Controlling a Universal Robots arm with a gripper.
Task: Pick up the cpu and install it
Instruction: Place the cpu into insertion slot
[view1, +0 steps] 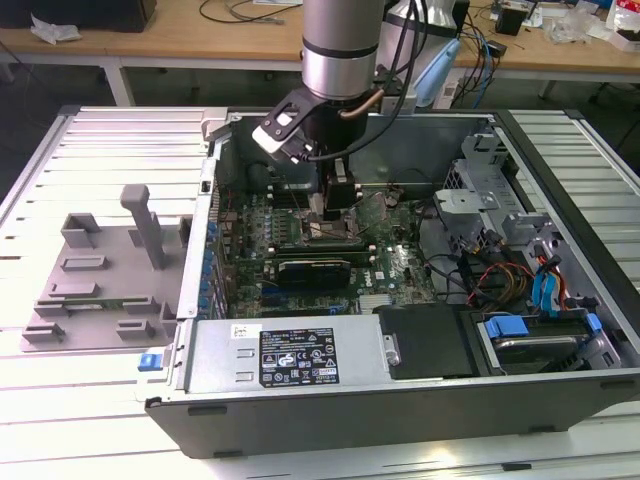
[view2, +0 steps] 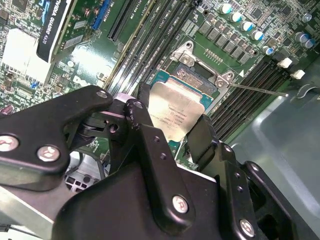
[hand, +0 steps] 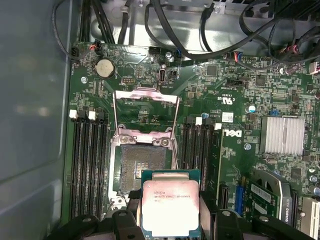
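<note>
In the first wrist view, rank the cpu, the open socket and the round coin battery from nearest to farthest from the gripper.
1. The cpu: held between the jaws of the gripper.
2. The open socket: just beyond the cpu, uncovered.
3. The coin battery: past the socket's raised metal frame, near the board's edge.

**Fig.** Robot body.

Ext. view: arm (view1: 340, 40) is a grey-silver tube w/ a darker band near its lower end. Below it sits a black wrist block (view1: 318, 125).
- White-and-black box (view1: 280, 130) at 8 o'clock of the block.
- Copper-coloured curved piece (view1: 362, 103) at 2 o'clock.
- Black cables (view1: 400, 70) loop off at 1–3 o'clock.

Second wrist view: gripper (view2: 172, 114) is glossy black, built of rounded linkage plates (view2: 45, 130). Silver screw heads (view2: 180, 202) sit at the pivots. It has two flat black fingers (view2: 150, 145).
</note>
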